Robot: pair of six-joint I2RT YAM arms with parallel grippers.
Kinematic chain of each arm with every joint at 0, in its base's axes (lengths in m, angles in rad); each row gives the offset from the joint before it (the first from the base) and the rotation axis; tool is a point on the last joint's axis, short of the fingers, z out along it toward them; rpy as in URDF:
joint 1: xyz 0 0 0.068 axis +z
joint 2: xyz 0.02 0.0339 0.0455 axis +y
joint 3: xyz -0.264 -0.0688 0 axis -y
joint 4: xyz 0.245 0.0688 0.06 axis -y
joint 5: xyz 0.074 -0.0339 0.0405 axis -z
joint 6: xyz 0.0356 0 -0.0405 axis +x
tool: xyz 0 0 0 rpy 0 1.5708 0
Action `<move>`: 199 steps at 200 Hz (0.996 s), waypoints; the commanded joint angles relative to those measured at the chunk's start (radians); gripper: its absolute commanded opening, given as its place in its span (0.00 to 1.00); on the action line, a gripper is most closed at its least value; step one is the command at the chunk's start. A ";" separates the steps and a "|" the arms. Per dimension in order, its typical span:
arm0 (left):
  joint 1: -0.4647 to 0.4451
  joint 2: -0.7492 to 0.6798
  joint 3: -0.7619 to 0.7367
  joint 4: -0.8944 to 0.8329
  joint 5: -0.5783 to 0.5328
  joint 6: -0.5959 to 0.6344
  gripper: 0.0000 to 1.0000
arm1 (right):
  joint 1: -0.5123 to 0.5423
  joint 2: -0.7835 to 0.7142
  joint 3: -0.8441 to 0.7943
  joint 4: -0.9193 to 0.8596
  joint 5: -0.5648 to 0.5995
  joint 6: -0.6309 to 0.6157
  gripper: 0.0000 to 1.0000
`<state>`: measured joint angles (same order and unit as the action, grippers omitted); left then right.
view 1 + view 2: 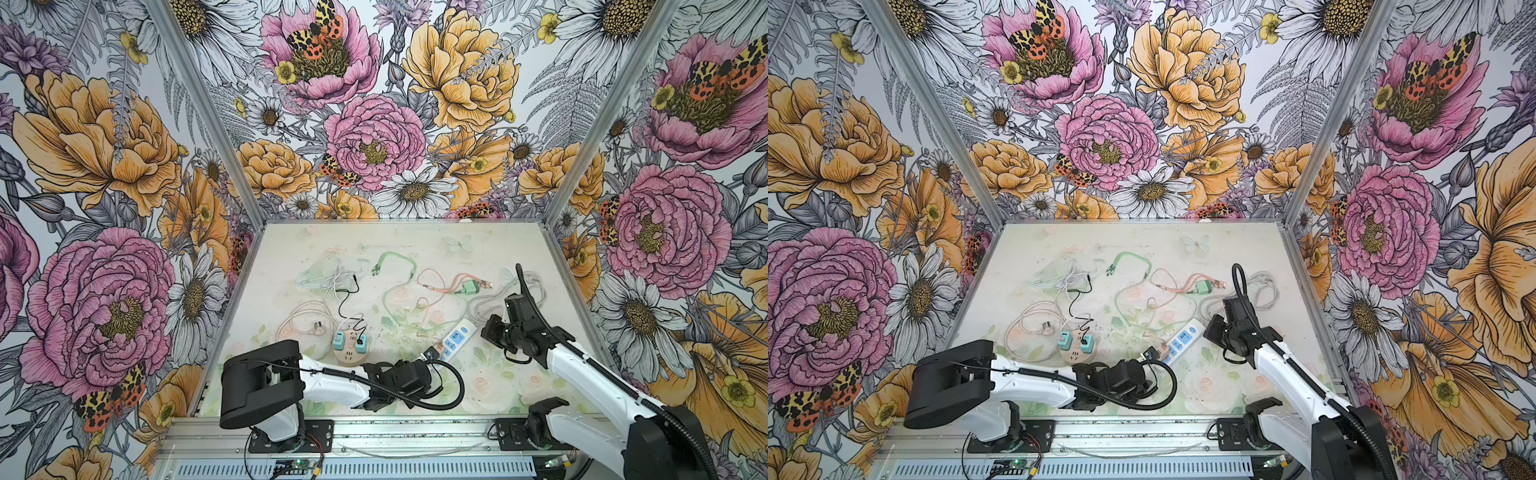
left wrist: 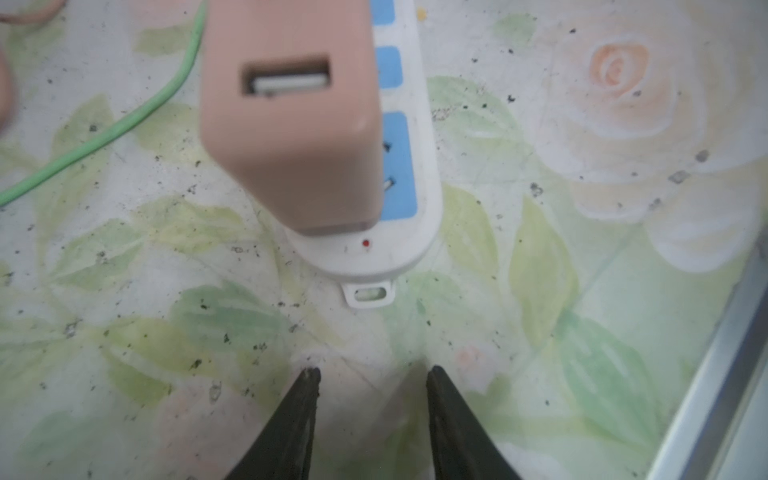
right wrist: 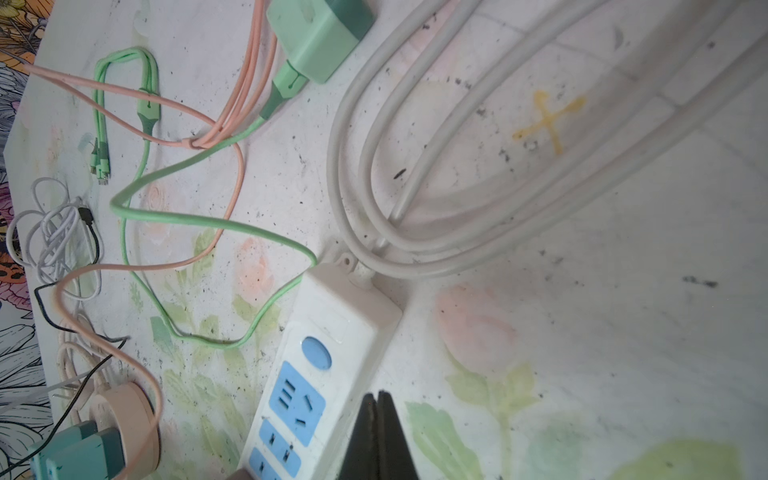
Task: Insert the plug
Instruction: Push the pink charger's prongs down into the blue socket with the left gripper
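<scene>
The pink plug [image 2: 291,124] stands on the white power strip [image 2: 374,257], over the last socket at the strip's end nearest the table's near edge. The strip lies slantwise on the table [image 1: 498,386], right of the middle and toward that near edge. The left fingers [image 2: 297,415] stand moderately apart with nothing between them, just off the strip's end and clear of the plug. The right fingers [image 3: 365,436] are pressed together and empty, at the strip's long edge beside its far sockets (whether they touch the casing I cannot tell).

The insertion looks made or nearly made, so the step in hand is probably letting go and checking. To do it well, draw the left fingers straight back toward the near edge, so neither tip clips the plug body or the small tab [image 2: 368,294] at the strip's end. The prongs are hidden, so full seating is not certain. If a gap shows, bring closed fingers onto the plug's flat top and push straight down, not sideways. The right fingers should pin the strip meanwhile so it cannot skate on the table.
</scene>
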<state>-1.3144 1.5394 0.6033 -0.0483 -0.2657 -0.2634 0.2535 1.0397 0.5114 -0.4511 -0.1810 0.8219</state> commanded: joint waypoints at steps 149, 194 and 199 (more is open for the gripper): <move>0.149 -0.519 0.165 -0.384 0.116 -0.004 0.41 | -0.052 0.359 0.318 0.017 0.123 -0.155 0.05; 0.148 -0.391 0.224 -0.378 0.181 -0.069 0.20 | -0.060 0.488 0.357 0.028 0.122 -0.185 0.00; 0.141 -0.374 0.230 -0.375 0.197 -0.070 0.19 | -0.061 0.493 0.357 0.028 0.121 -0.187 0.00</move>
<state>-1.1675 1.1069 0.7914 -0.4152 -0.1577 -0.3096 0.1967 1.4975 0.8375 -0.4351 -0.0814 0.6651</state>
